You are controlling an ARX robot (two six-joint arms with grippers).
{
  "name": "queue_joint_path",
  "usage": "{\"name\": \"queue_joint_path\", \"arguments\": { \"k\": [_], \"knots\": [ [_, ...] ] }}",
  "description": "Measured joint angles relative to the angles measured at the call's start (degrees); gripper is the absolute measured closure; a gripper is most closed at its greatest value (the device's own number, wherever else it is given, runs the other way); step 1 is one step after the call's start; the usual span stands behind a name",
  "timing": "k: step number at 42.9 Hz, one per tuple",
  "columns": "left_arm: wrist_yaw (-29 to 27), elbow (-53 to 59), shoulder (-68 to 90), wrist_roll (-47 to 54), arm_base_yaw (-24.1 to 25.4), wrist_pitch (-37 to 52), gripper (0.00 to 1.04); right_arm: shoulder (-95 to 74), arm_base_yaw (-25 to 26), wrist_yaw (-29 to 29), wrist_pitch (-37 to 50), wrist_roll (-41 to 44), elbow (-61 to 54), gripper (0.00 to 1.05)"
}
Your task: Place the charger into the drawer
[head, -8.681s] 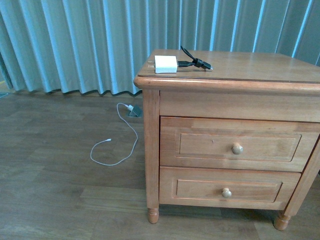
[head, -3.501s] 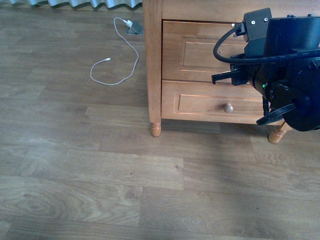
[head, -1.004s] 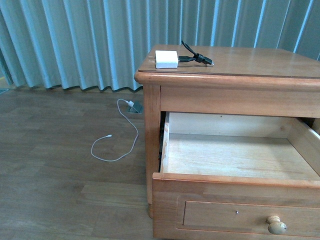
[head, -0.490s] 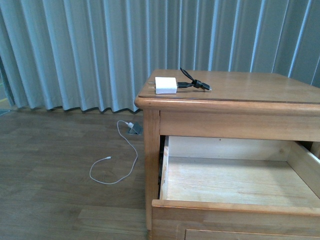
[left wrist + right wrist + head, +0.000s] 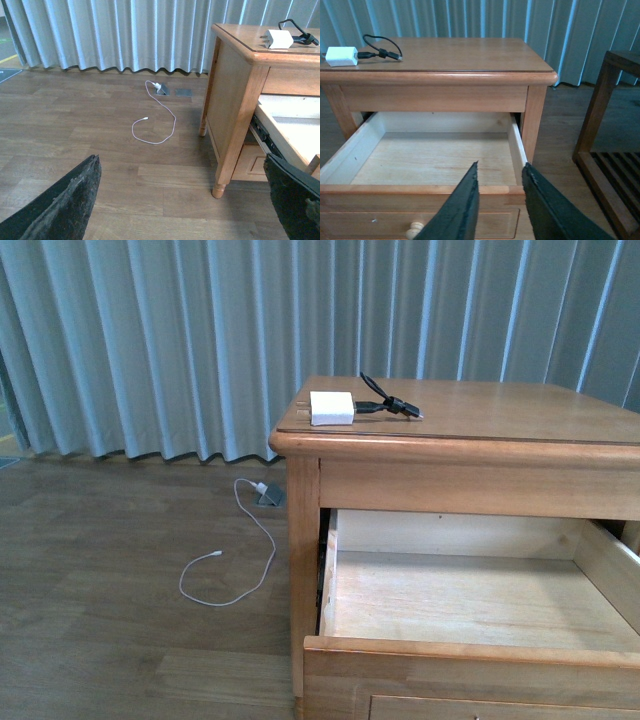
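The charger (image 5: 333, 408), a white brick with a looped black cable, lies on the nightstand's top near its left front corner; it also shows in the left wrist view (image 5: 278, 38) and the right wrist view (image 5: 341, 56). The upper drawer (image 5: 470, 590) is pulled out, its pale interior empty, also seen in the right wrist view (image 5: 435, 160). My right gripper (image 5: 499, 172) is open, in front of and above the drawer's front edge. My left gripper (image 5: 182, 167) is open, over the floor left of the nightstand. Neither arm shows in the front view.
A thin white cable (image 5: 240, 550) lies on the wood floor left of the nightstand, running to a floor socket (image 5: 268, 496). Pale curtains (image 5: 150, 340) hang behind. A dark wooden rack (image 5: 610, 145) stands right of the nightstand. The drawer's knob (image 5: 413, 232) shows low in the right wrist view.
The front view has risen: the drawer's knob has dropped below the frame and more curtain shows. Charger and open drawer have not moved.
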State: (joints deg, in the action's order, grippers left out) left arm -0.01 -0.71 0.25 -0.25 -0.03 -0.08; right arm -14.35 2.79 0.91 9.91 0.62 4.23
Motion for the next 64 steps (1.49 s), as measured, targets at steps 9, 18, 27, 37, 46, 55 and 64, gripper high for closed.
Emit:
{"name": "queue_joint_path", "arguments": {
  "k": [9, 18, 27, 37, 46, 55, 64],
  "knots": [
    [0.0, 0.0, 0.0, 0.0, 0.0, 0.0, 0.06, 3.19, -2.56, -0.74, -1.51, -0.04, -1.46, 1.03],
    [0.0, 0.0, 0.0, 0.0, 0.0, 0.0, 0.06, 13.92, -2.6, -0.83, -9.75, -0.04, -3.67, 1.03],
    [0.0, 0.0, 0.0, 0.0, 0.0, 0.0, 0.06, 14.05, -2.62, -0.83, -9.88, -0.04, -3.87, 1.03],
    [0.0, 0.0, 0.0, 0.0, 0.0, 0.0, 0.06, 14.05, -2.62, -0.81, -9.88, -0.04, -3.87, 0.88],
    [0.0, 0.0, 0.0, 0.0, 0.0, 0.0, 0.06, 14.05, -2.62, -0.81, -9.88, -0.04, -3.87, 0.52],
    [-31.74, -3.32, 13.75, -10.08, -10.84, -0.81, 0.06, 14.1, -2.62, -0.83, -9.88, -0.04, -3.87, 0.07],
    [-24.83, -15.87, 42.84, -8.52, -12.37, 17.68, 0.06, 14.12, -2.62, -0.83, -9.88, -0.07, -3.87, 0.08]
  ]
}}
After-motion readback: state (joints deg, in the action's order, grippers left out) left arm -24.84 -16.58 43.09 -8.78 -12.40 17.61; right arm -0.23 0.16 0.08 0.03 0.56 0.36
